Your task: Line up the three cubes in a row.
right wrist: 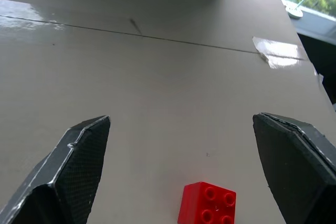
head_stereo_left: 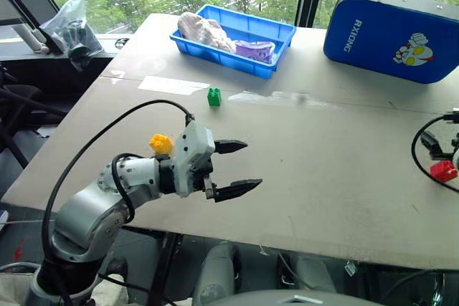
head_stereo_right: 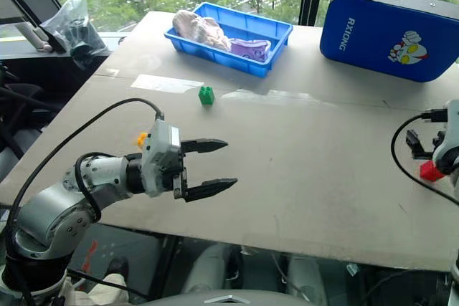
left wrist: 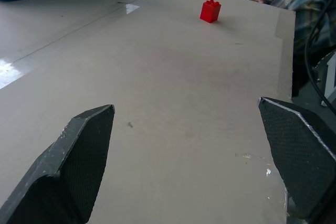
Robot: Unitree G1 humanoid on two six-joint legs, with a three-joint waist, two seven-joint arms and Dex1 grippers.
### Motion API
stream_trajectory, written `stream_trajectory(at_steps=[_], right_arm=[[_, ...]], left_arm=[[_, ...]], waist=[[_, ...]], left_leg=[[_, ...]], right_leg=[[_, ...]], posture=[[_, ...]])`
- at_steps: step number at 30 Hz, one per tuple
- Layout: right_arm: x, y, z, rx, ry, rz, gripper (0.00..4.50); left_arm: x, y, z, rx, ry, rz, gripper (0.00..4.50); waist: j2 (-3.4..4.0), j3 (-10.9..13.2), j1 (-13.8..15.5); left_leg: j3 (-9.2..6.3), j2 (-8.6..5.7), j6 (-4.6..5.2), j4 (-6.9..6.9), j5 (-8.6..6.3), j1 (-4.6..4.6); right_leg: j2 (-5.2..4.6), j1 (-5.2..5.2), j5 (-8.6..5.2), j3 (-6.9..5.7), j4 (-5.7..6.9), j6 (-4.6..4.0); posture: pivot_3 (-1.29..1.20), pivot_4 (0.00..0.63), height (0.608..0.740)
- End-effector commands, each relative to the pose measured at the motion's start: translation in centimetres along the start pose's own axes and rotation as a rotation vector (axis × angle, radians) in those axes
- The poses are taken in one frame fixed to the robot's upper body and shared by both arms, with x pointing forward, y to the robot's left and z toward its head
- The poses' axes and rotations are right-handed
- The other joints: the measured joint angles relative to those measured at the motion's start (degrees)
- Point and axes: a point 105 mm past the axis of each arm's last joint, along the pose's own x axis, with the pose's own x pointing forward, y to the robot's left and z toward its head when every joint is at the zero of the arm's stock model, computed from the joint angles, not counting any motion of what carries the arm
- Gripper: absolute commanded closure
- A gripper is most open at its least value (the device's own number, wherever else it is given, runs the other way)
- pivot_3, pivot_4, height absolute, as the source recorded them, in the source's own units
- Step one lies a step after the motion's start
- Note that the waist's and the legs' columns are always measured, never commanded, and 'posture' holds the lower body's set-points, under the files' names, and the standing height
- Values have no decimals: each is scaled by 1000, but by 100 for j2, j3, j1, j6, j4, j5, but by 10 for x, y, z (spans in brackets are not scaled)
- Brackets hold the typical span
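Three cubes lie scattered on the table (head_stereo_left: 323, 177), not yet in a row. The green cube (head_stereo_left: 214, 97) stands upright just in front of the blue tray (head_stereo_left: 276, 41); the yellow cube (head_stereo_left: 161, 144) sits near the table's left edge, partly hidden behind the left gripper (head_stereo_left: 233, 168); the red cube (head_stereo_left: 443, 170) rests near the right edge, well apart from both.

The left gripper hovers over the table with fingers spread wide and empty, pointing across toward the robot's right. The right gripper (right wrist: 184, 171) is likewise spread and empty, the red cube lying studs-up between and just ahead of its fingers.

Judged stage: the gathering has barely begun, and a first pick is being set up, probably of the red cube. The next move calls for lowering the right gripper until its fingers straddle the brick's flat sides, then closing.

The red cube appears slightly taller than wide, its long axis vertical.
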Motion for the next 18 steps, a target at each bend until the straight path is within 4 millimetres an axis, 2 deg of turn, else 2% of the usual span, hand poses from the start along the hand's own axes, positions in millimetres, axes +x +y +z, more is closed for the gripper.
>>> stream_trajectory(at_steps=[1,7,18], right_arm=[[3,-18,1,69,101,-32,0],[9,-16,-8,98,243,20,0],[16,-26,-32,137,363,25,0]], left_arm=[[9,-1,5,55,-9,-61,18],[22,3,14,82,-50,-91,18],[28,5,16,63,-72,-98,18]], waist=[[0,1,0],[0,1,-1],[0,1,-1]], left_leg=[[-2,0,0,-2,0,-1],[-8,-3,0,-11,0,1],[-9,-9,0,-1,1,3]], right_leg=[[4,-3,1,4,1,1],[6,-3,-3,5,2,12],[3,-2,-11,12,12,29]], posture=[[0,150,740],[0,150,740],[0,150,740]])
